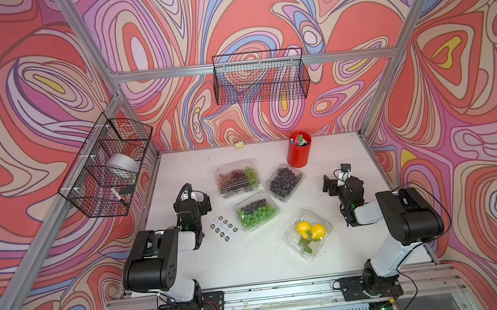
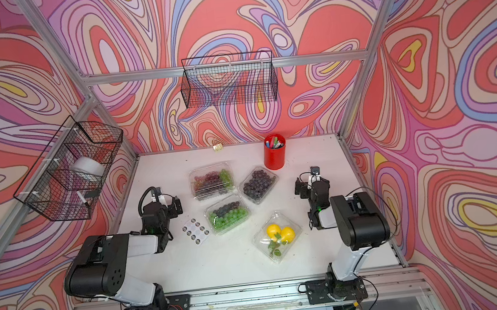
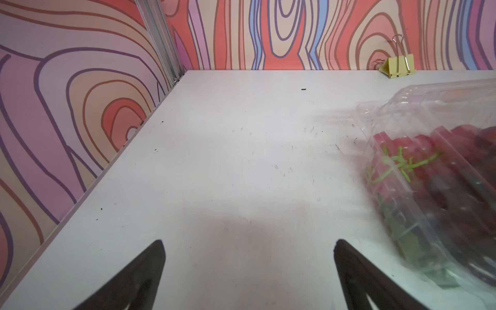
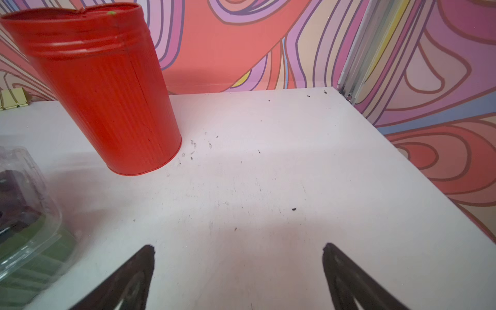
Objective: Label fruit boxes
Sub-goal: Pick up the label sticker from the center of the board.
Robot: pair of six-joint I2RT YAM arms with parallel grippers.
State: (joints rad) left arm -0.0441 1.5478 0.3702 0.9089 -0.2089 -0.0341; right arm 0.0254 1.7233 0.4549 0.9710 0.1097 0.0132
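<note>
**While both grippers stand open, four fruit boxes [image 1: 256, 212] lie on the bench [image 1: 252, 273] near the red pen cup [image 1: 299, 154]**

Where the white bench meets the back wall, the red pen cup is seen upright with coloured pens inside. Every place below is given from that cup.

- The box of dark purple grapes [image 1: 285, 181] is set just beside the cup, on the side towards the arm bases.
- The box of red-green grapes [image 1: 237, 178] is placed to the cup's left, close to the dark grape box.
- The box of green-and-dark grapes [image 1: 256, 212] is found farther from the cup, to its left and nearer the arm bases.
- The box with two yellow lemons [image 1: 309, 233] lies well apart from the cup, almost straight towards the arm bases.
- A white sheet of round stickers [image 1: 224, 228] lies farther left still, just beside the green-and-dark grape box.
- A yellow binder clip [image 1: 239, 144] rests to the cup's left, against the back wall.

The left gripper [image 3: 248, 244] is held above bare bench well to the cup's left, beyond the red-green grape box. Its jaws are spread wide and nothing is held. The right gripper [image 4: 239, 245] is held near the cup, to its right and nearer the arm bases. Its jaws are likewise spread wide over bare bench, with nothing between them.
</note>
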